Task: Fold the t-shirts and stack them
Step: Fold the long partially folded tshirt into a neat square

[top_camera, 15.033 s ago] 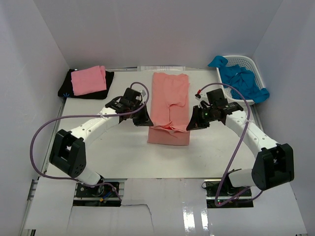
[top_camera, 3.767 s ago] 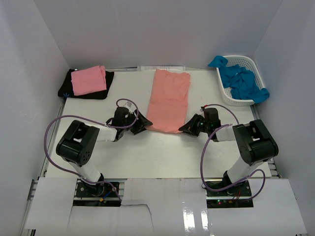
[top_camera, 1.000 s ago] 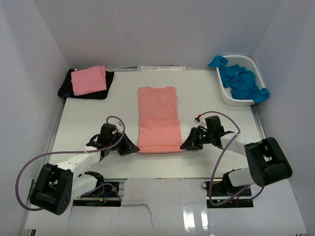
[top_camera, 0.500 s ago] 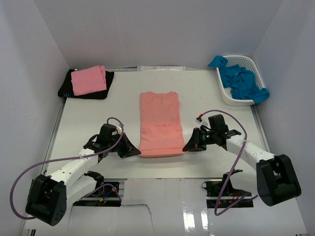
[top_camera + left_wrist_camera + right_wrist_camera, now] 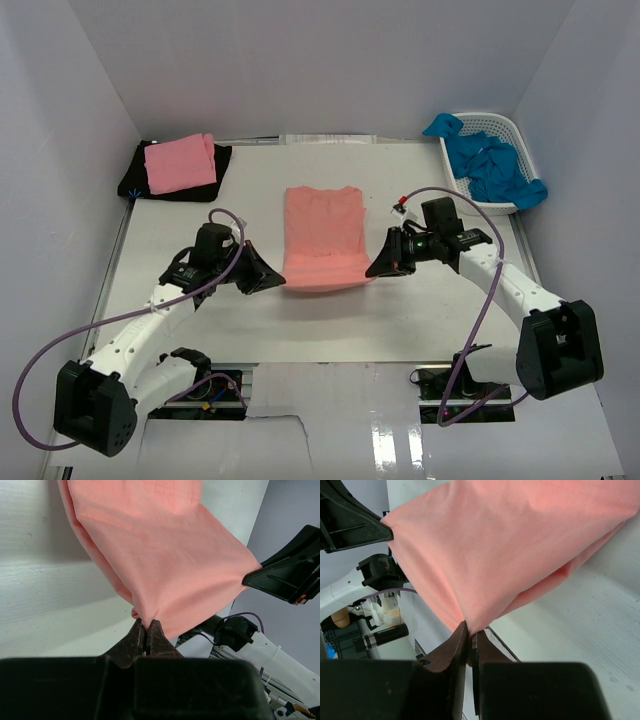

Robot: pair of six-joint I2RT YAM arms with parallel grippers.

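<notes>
since half a second ago the near hem of the salmon-coral t-shirt (image 5: 322,225), already held up off the white table (image 5: 250,330), has travelled toward the far wall, so the cloth looks shorter from above. both arms have reached forward with it.

the shirt lies mid-table as a narrow strip. its far part is flat and its near end hangs in a sagging loop between the arms. at the far right a white lattice basket (image 5: 508,127) holds bright blue t-shirts (image 5: 490,165). at the far left a folded pink t-shirt (image 5: 180,163) sits on a black t-shirt (image 5: 135,178).

the left gripper (image 5: 278,280) has its fingers clamped tight on the hem's left corner, and the right gripper (image 5: 372,270) is clamped the same way on the right corner.

each hold looks like only a small nip of fabric at the fingertips. if the arms spread apart or one runs ahead, a corner could slip free and the hem would land askew. the wrist views show lower layers drooping beneath the pinch, so some layers may not be caught and the fold could open. too low a carry might also drag the flat part and bunch it.
</notes>
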